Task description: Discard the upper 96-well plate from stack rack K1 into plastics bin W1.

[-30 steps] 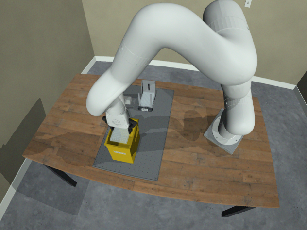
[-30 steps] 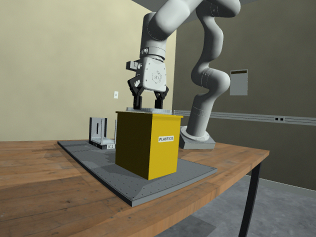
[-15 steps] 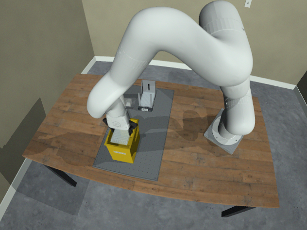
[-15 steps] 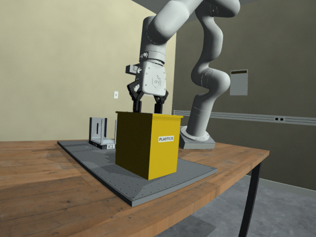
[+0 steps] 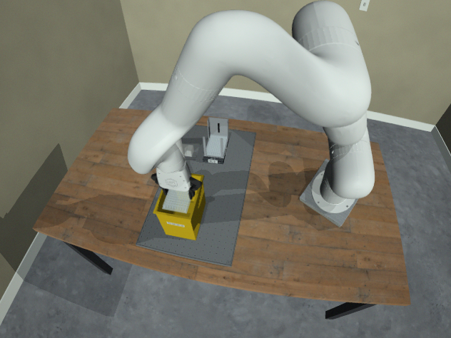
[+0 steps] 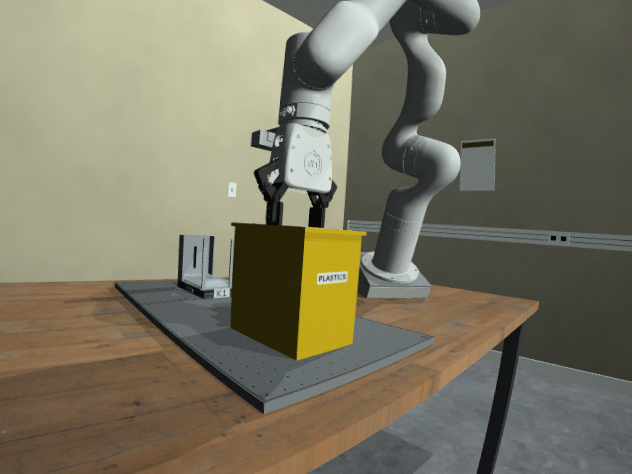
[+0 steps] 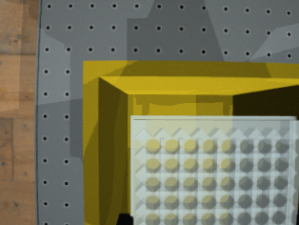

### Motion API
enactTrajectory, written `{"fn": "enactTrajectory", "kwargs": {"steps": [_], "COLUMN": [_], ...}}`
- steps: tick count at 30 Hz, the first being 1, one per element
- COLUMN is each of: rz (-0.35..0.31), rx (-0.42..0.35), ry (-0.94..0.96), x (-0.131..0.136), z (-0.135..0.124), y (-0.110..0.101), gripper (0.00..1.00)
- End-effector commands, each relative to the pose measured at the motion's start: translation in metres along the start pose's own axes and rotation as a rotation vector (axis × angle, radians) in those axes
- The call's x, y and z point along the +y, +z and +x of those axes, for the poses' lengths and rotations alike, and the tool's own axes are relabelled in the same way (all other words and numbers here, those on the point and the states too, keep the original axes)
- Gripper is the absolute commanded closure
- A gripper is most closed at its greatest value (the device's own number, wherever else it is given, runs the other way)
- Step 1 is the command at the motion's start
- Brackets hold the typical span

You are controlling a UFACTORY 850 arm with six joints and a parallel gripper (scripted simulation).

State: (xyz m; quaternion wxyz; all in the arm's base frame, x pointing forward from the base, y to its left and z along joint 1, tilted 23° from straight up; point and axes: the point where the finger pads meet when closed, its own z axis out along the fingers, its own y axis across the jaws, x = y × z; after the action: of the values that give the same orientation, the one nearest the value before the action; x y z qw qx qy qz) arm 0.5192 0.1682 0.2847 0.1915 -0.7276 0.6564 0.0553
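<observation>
Wrist view gives you the plate (image 7: 214,172) square-on, its wells facing the camera, with the bin's (image 7: 114,91) yellow rim and inner walls framing it on two sides; the plate sits inside that rim outline. From the top view you can see the plate (image 5: 176,204) down in the mouth of the bin (image 5: 182,222), which stands upright on the grey perforated mat (image 5: 225,232) toward the table's (image 5: 309,254) left side and nearer its front edge. The gripper (image 5: 177,190) is clenched on the plate, fingers spread wide across it. In the exterior view your fingertips (image 6: 273,214) dip to the bin's (image 6: 326,306) top edge, and the plate itself is hidden behind the wall labelled PLASTICS. Rack K1 (image 5: 217,127) stands farther back on the same mat, toward the table's rear edge, and the lower plate (image 5: 215,147) lies in it. You can find the arm's base (image 5: 340,219) near the right edge of the table.
</observation>
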Motion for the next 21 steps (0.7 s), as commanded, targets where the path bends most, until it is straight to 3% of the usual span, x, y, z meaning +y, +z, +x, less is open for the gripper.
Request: {"fn": "enactTrajectory", "kwargs": {"steps": [1, 21], "rz": [0.002, 0.002], "rx": [0.0, 0.0], "ry": [0.0, 0.0], "x": [-0.0008, -0.0008], "z": [-0.0002, -0.0002], "y": [-0.0003, 0.0024], "gripper": [1.0, 1.0]}}
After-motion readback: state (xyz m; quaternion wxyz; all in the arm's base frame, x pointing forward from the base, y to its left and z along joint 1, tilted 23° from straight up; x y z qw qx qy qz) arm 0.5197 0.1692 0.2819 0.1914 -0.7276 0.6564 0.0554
